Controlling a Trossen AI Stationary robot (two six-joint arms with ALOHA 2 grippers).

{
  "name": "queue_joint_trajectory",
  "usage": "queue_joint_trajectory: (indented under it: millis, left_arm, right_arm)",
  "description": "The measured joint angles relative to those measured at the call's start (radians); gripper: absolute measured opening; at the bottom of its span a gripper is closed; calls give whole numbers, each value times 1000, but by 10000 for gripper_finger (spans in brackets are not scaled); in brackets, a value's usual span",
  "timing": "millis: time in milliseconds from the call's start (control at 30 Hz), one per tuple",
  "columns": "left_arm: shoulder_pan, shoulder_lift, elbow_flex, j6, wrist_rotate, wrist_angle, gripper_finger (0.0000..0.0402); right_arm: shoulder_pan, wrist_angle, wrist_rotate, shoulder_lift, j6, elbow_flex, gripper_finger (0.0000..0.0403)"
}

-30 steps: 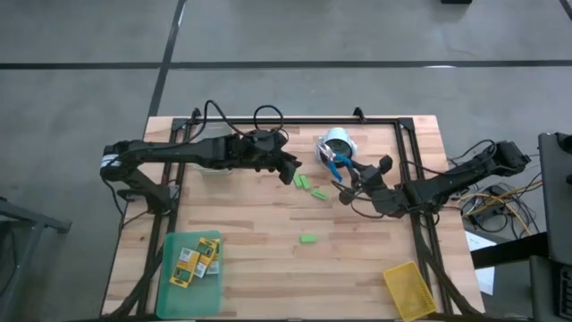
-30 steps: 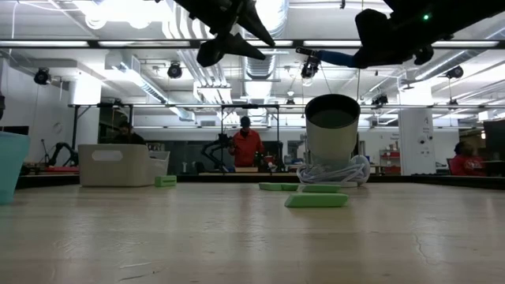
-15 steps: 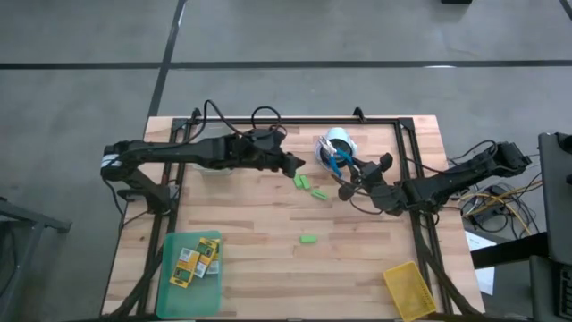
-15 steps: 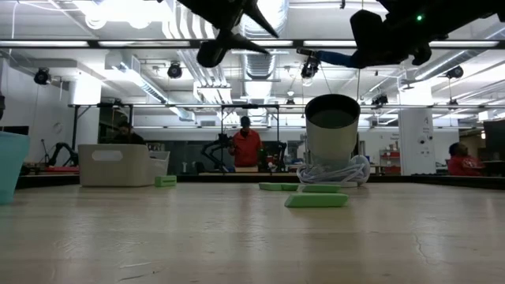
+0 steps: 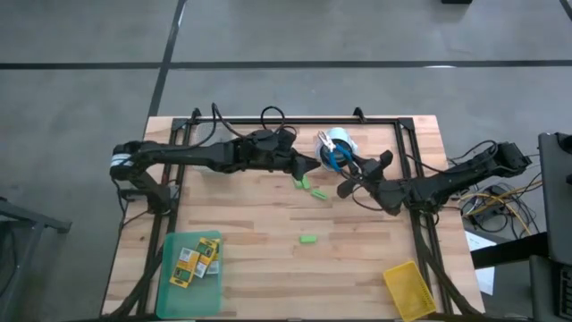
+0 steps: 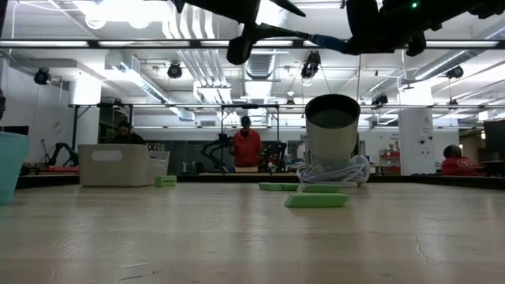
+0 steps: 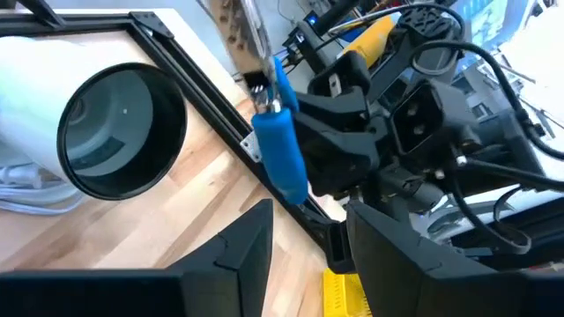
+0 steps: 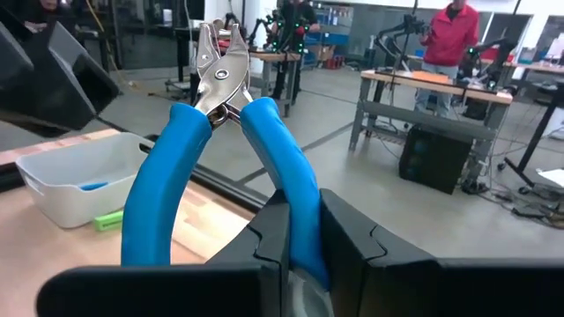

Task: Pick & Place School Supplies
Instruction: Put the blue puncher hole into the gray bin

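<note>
We look down on the wooden surface point(image 5: 268, 233), framed by a black rail, with both dark arms reaching toward its far middle. At the near left corner lies the flat green tray point(image 5: 174, 284), and in it we count the yellow-and-green crayon boxes point(image 5: 197, 258) lying close together. At the near right corner sits the small yellow bin point(image 5: 409, 288), tilted across the edge of the surface. Near the far edge rests a grey cup point(image 5: 337, 143) at a tilt upon a coil of white cord; in the left wrist view its open mouth faces the camera. The left hand point(image 5: 312, 165) hangs above the surface just beside that cup, its two fingers spread apart and holding nothing. The right hand point(image 5: 350, 183) hovers close by, opposite the left one, its fingers closed on one blue handle of the pliers point(image 8: 225, 123), whose metal jaws point away from the wrist and stand clear of the surface. Three small light-green blocks lie on the bare wood: two point(image 5: 308, 187) near each other under the left hand, and a third point(image 5: 307, 239) well apart toward the near side.
</note>
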Motion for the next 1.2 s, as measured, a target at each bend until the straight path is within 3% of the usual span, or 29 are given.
queue_joint_trajectory:
  millis: [133,400,867,1200]
  left_arm:
    - [0,17,0,-2,3,35,151]
    - [0,43,0,-14,33,104,151]
    - [0,44,0,-26,37,97,151]
    - [0,43,-1,-27,36,92,151]
  right_arm:
    - [-6,10,-18,0,-10,0,36]
    - [-33,26,-203,0,-38,0,36]
    - [-56,44,-154,0,-15,0,36]
    - [-56,86,-228,0,-58,0,36]
